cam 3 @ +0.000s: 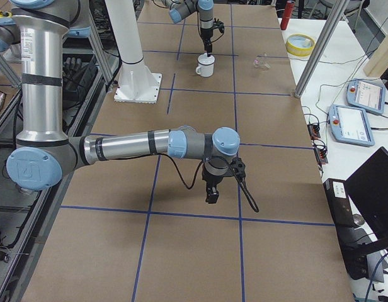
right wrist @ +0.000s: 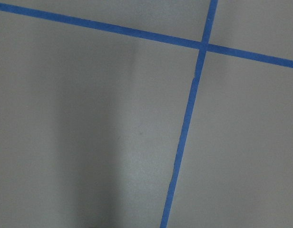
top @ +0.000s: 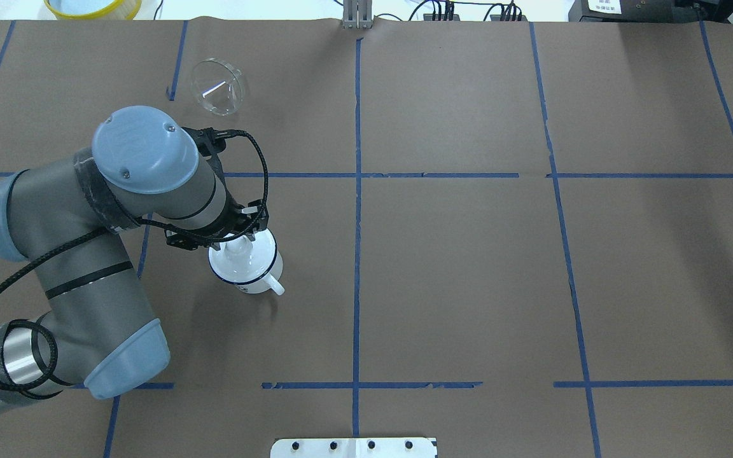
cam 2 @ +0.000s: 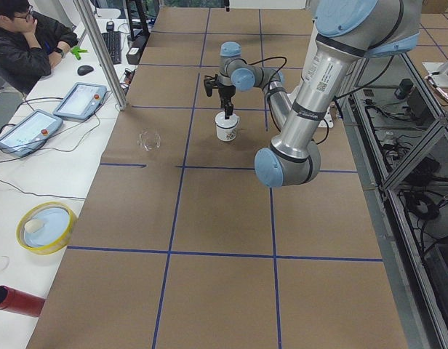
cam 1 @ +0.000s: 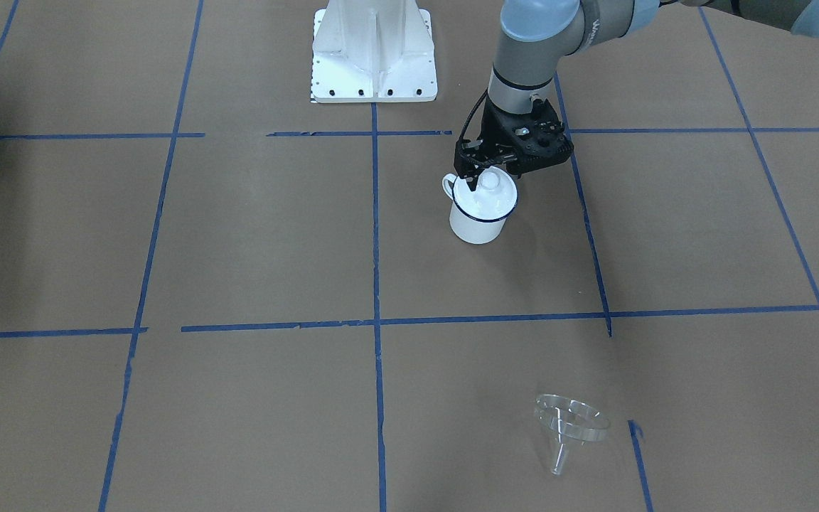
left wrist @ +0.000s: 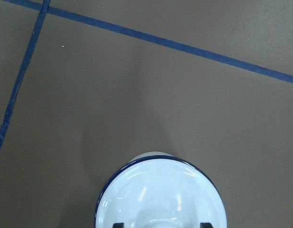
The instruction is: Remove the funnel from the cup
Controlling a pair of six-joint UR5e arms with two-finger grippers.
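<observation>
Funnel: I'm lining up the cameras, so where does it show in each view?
Front-facing: funnel lower right, on the table.
Overhead: funnel upper left.
Exterior left: funnel left of centre.
Exterior right: funnel upper right, faint.
Left wrist: not in it.
Right wrist: not in it.
Landmark: the cup, apart from the funnel in all four exterior views.

The funnel (cam 1: 571,421) is clear glossy plastic, the cup (cam 1: 477,224) smooth glossy white enamel, and the table covering (cam 1: 253,235) matt brown paper with blue tape lines (cam 1: 375,235).
</observation>
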